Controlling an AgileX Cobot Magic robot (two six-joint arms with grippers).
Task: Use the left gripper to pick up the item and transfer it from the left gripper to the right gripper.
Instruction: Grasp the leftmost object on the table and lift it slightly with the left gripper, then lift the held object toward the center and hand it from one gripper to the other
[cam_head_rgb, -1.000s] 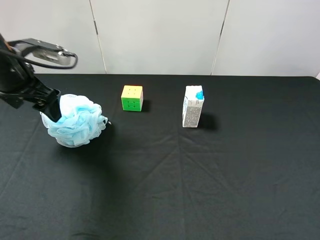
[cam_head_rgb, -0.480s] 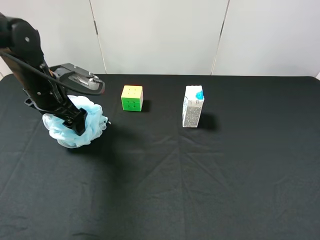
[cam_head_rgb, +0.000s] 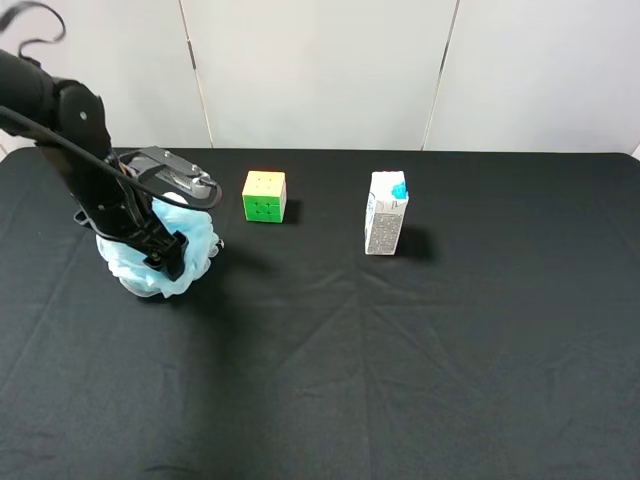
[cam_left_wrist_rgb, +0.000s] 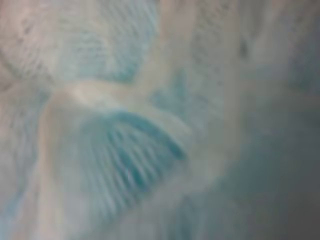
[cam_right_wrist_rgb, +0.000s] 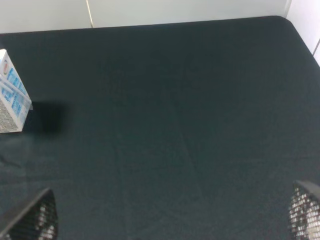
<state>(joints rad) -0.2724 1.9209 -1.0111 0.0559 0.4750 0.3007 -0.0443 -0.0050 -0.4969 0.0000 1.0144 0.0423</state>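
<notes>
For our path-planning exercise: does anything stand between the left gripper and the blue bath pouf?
Nothing visible does. The left gripper is down on the pouf, whose mesh fills the left wrist view. The cube and carton stand apart, to its right.

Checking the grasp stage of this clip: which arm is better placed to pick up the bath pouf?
Left. The left gripper is down in the pouf, its camera filled with blue mesh. The right gripper hangs open over bare cloth past the carton, far from it.
</notes>
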